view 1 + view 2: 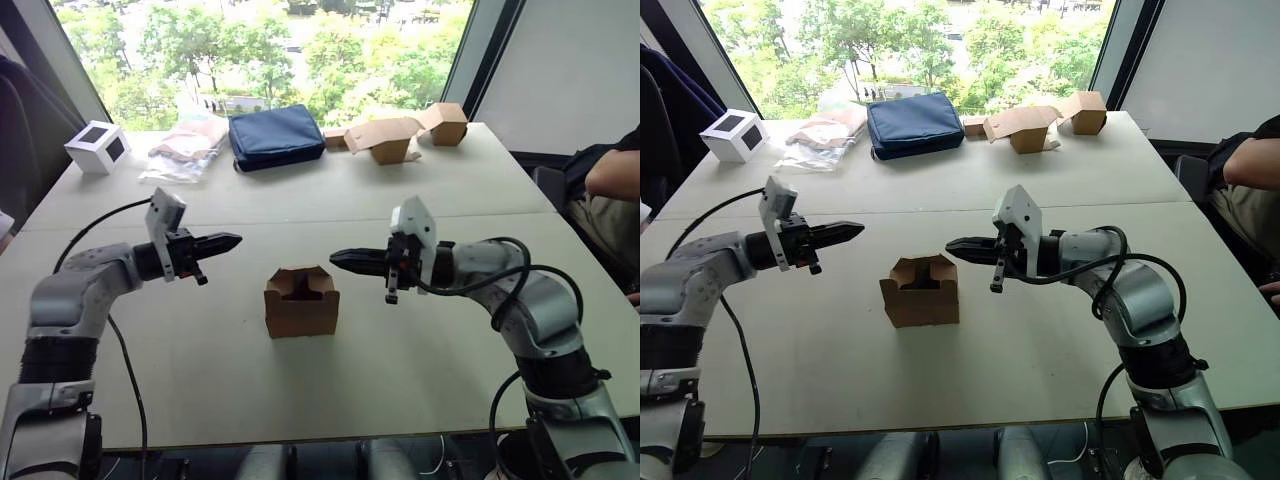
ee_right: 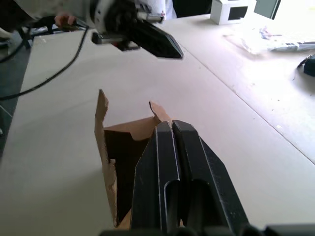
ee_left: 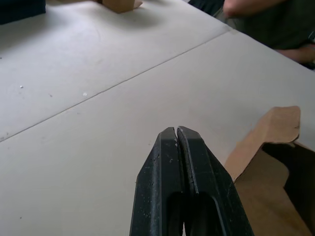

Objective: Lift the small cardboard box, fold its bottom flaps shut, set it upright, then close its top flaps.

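The small cardboard box (image 1: 300, 302) stands upright on the white table (image 1: 330, 215) between my two arms, its plain brown top flaps (image 1: 300, 280) raised and its inside open to view. Its bottom flaps are hidden underneath. My left gripper (image 1: 232, 241) hovers to the box's left and a little above it, shut and empty, pointing toward the box. My right gripper (image 1: 338, 258) hovers just right of the box's top, also shut and empty. The box's open top (image 2: 123, 147) shows beyond the right fingers, and one raised flap (image 3: 268, 132) shows past the left fingers.
At the table's far edge lie a navy pouch (image 1: 275, 135), a white cube with a dark panel (image 1: 98, 146), a plastic bag (image 1: 188, 145) and other open cardboard boxes (image 1: 400, 132). A seated person's arm (image 1: 612, 175) is at the right edge.
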### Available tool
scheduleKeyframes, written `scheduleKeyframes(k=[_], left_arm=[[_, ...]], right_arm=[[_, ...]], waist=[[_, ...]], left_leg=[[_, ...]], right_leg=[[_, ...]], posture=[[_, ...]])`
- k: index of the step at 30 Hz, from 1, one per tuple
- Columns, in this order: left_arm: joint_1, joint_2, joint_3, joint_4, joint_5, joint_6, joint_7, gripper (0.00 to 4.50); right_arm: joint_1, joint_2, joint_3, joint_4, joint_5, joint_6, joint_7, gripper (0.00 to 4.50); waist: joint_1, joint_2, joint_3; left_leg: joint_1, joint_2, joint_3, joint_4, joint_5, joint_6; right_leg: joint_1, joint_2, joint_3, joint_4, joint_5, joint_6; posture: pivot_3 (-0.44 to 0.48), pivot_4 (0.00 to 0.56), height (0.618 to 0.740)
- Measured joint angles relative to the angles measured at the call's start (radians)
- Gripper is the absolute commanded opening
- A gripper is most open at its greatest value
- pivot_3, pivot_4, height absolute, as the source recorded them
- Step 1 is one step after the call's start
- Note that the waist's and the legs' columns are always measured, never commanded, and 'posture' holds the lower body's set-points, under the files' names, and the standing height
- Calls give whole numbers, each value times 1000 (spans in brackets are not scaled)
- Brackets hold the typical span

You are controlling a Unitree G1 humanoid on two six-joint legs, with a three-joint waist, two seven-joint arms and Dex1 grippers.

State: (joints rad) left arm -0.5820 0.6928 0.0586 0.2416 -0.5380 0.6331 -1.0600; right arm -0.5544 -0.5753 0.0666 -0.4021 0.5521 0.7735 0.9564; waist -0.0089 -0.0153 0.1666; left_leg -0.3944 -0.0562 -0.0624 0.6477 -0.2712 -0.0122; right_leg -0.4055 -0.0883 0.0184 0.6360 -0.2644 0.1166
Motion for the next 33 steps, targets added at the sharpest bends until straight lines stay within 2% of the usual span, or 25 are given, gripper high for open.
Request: scheduleKeyframes(k=[3,5,11,21,33], left_arm=[[-43,-45,-76,121,56,-54,-60,43],[-97,-79,-120,237,102,-98,-102,43],[-133,-121,-164,389,178,-186,-193,43],[-129,-136,-163,402,215,-208,-228,43],[-69,-144,-162,336,224,-200,-243,43]], right_arm=[[7,-15,11,-86,43,44,-2,0],[9,-40,71,-131,29,51,-7,0],[49,-44,234,-163,-101,0,-66,0],[66,-32,346,-139,-217,-58,-107,0],[28,31,349,-41,-223,-62,-100,0]], waist=[[-4,0,0],[-4,-1,0],[-7,-1,0],[-3,-2,0],[-2,-2,0]], left_leg=[[0,0,0,0,0,0],[0,0,0,0,0,0],[-3,1,1,1,0,0],[-3,0,1,2,0,0],[-3,0,0,2,0,0]], right_leg=[[-1,0,1,0,0,0],[-1,1,0,0,0,0],[-4,1,0,1,0,0],[-3,1,0,2,0,0],[-3,1,0,3,0,0]], posture=[[0,150,740],[0,150,740],[0,150,740],[0,150,740],[0,150,740]])
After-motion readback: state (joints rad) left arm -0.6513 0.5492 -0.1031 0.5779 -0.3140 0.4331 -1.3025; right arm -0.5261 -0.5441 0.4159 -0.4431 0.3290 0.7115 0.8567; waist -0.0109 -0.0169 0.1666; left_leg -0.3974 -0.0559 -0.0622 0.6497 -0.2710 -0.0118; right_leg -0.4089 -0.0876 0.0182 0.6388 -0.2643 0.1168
